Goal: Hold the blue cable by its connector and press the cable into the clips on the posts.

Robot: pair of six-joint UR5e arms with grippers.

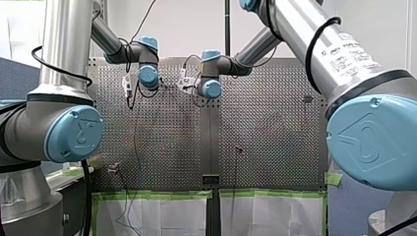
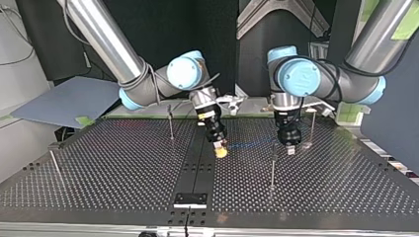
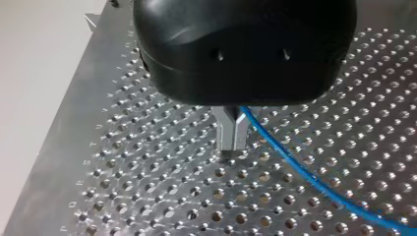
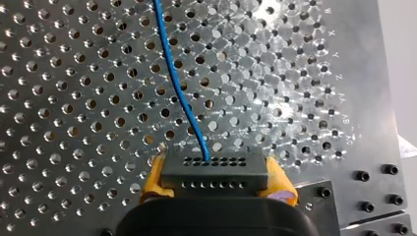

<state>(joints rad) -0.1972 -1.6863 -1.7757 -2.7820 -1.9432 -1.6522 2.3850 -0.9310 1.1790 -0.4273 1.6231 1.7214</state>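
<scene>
Perforated metal surface stretches wide under both arms, with thin posts standing up from it well apart. The right arm's pincer is clamped on the grey connector, its yellow pads pressed against either end. The blue cable leaves the connector's face and runs away high over the holes. The left arm's pincer has its metal fingers brought together, tips well above the surface. The cable comes out just beside them, and I cannot tell whether it is nipped between them or only lying against one finger. From across the surface the cable is a faint line strung between the two pincers, near one of the posts. The clips are too small for me to make out.

To my eye the weak spot is that left-hand hold. If the cable is only resting there, it could slide off once it is pulled towards a post. Too hard a pull between the arms could strain the cable at the connector. A slack run could also snag a post below its clip.
</scene>
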